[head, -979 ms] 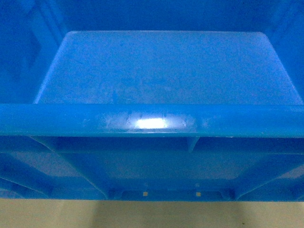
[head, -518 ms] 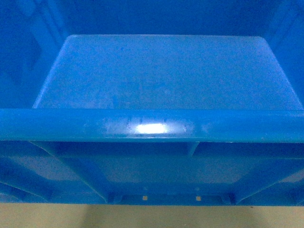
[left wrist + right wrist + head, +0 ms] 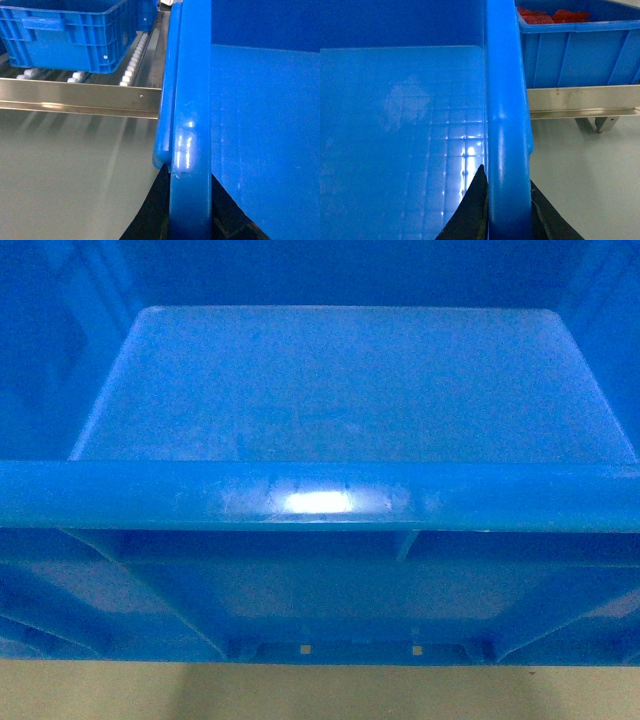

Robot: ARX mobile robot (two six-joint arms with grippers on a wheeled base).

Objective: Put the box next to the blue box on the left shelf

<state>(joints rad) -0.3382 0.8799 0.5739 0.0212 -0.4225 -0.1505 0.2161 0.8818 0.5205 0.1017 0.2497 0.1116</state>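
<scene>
The box [image 3: 320,495], a bright-blue open-top crate, fills the head view with its near rim across the middle; neither gripper shows there. In the left wrist view my left gripper [image 3: 190,212] is shut on the box's left rim [image 3: 192,100], one black finger [image 3: 152,217] outside and one inside. My right gripper [image 3: 508,210] is shut on the right rim [image 3: 507,100], with a finger [image 3: 475,210] over the grid-textured floor. The blue box [image 3: 65,35] stands on the left shelf [image 3: 80,97], ahead and to the left of the held rim.
White rollers [image 3: 132,62] line the left shelf beside the blue box. On the right, another blue crate [image 3: 580,50] with red items [image 3: 550,15] rests on a steel rail [image 3: 580,100]. Pale floor [image 3: 65,180] lies below both shelves.
In the head view the box's near rim dipped slightly half a second ago and has risen back to about where it was. Both grips are unchanged.
</scene>
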